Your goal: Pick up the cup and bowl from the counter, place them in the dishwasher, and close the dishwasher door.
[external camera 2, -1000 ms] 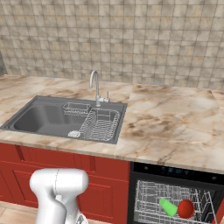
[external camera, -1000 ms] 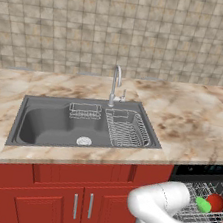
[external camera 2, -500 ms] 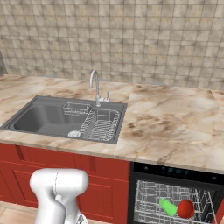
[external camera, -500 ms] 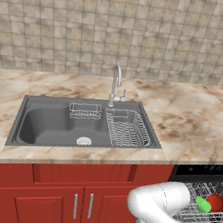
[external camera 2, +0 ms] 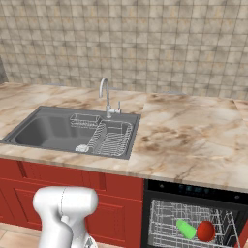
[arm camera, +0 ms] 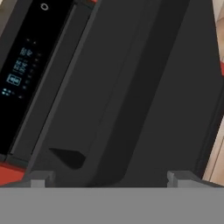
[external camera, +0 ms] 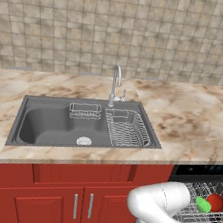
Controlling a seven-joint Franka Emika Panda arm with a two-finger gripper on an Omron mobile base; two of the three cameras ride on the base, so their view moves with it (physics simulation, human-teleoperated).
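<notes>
Hand view: pincer (arm camera: 109,177) fingers apart, flat black dishwasher door (arm camera: 131,87) directly ahead; green cup (external camera 2: 186,229), red bowl (external camera 2: 206,231) racked. Closing step; next, push door shut.

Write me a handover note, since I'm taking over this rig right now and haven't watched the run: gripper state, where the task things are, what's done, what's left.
Gripper: its fingertips stand apart with nothing between them, close against the black dishwasher door; the lit control strip shows at one side.
Green cup and red bowl: side by side in the white wire rack of the open dishwasher.
Counter: neither cup nor bowl is on it.
Done: both dishes loaded.
Left: close the dishwasher door. The rack looks pulled out, so it may need pushing in first.
</notes>
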